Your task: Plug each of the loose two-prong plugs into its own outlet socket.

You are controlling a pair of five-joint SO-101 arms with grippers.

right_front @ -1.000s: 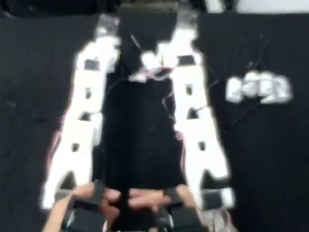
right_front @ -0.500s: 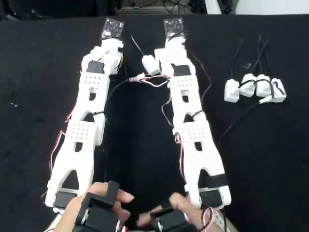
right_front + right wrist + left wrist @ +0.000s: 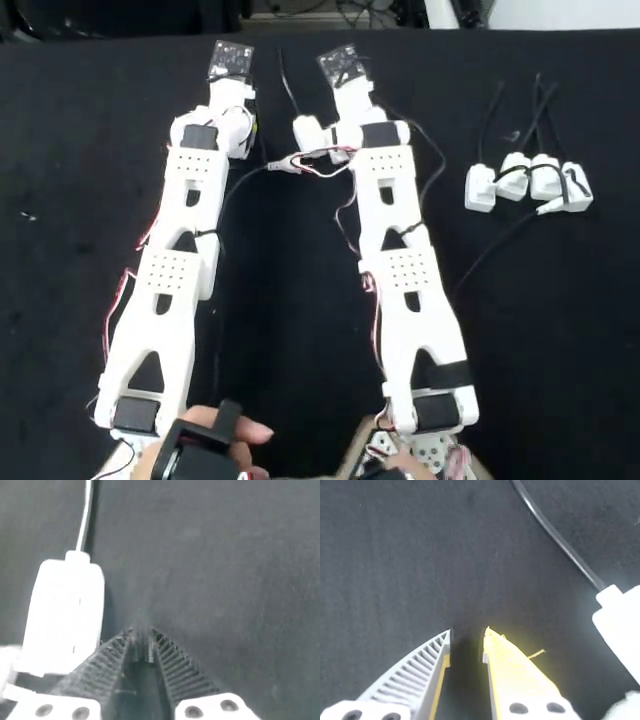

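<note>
Step in hand: the approach. Nothing is picked up and just one plug looks plugged in, so the task stands near its start.

Both arms lie stretched out flat, side by side, across the black table (image 3: 80,200).

Nearer, off the right arm's outer side and well apart from it: a row of white plugs and sockets (image 3: 528,180), touching one another, thin black cords trailing away. Cannot tell plug from socket among the rest.

Further on, between the two arms and just beside the right one: a single white block (image 3: 308,130) on its own cord (image 3: 555,535), lying flat.

Farthest out:
- Left gripper (image 3: 467,635): open a narrow crack, empty, over bare cloth, block off to one side.
- Right gripper (image 3: 141,630): all but closed, empty, block just beside it, not touching.

Next move, by my reckoning: open one gripper wide, bring it over the near block, and close across the block's body clear of the cord.
</note>
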